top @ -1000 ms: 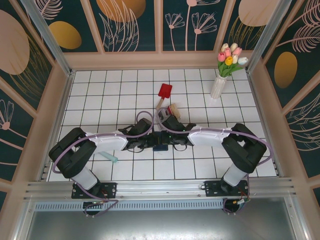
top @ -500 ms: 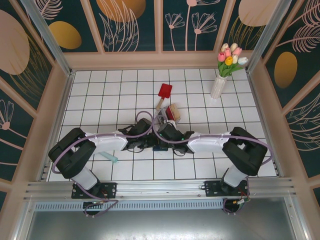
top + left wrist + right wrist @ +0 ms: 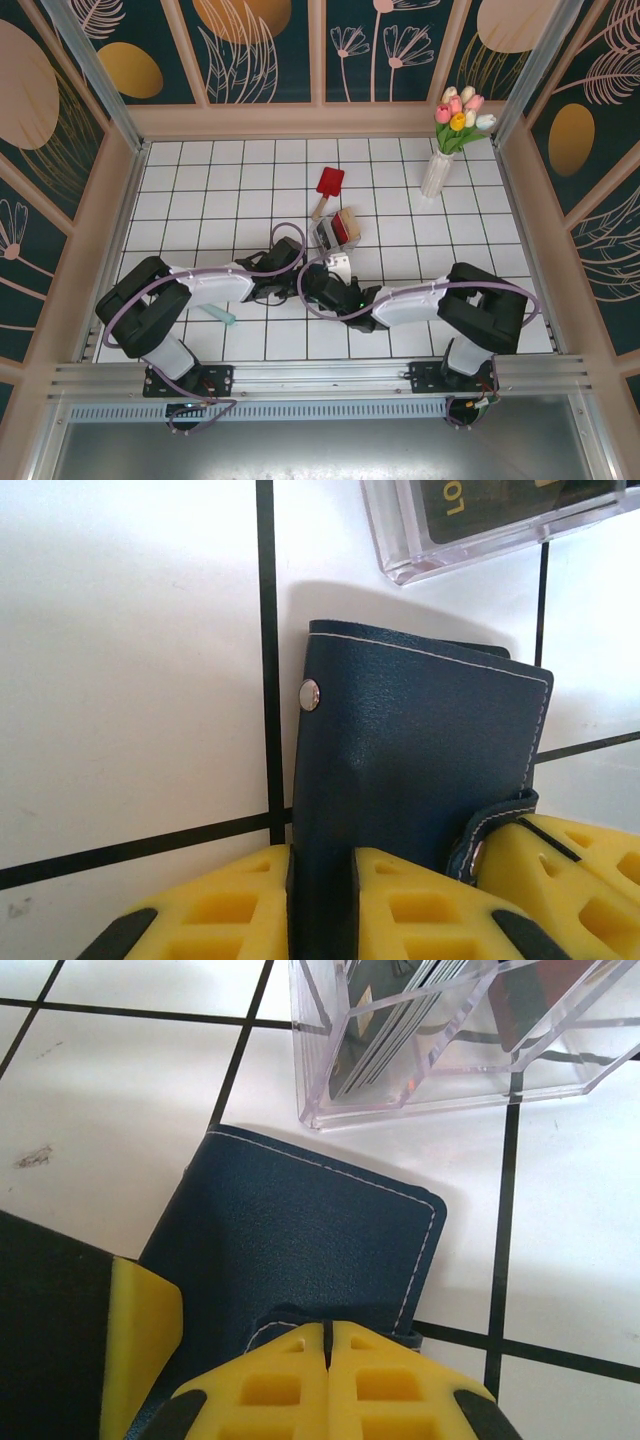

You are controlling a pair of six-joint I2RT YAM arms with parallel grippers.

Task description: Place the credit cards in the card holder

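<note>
0 credit cards (image 3: 395, 1020) are in the folded card holder (image 3: 420, 750); left gripper (image 3: 320, 880) squeezes its edge; right gripper (image 3: 327, 1348), shut tight, seems to pinch its snap tab (image 3: 380, 1322).

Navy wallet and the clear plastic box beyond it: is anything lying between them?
Nothing. In the right wrist view a strip of bare white tile separates the navy wallet from the clear plastic box; the left wrist view agrees.

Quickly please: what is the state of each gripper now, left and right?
Left gripper: closed on the edge of the dark navy leather folding wallet.
Right gripper: closed, apparently pinching that wallet's snap tab.
</note>
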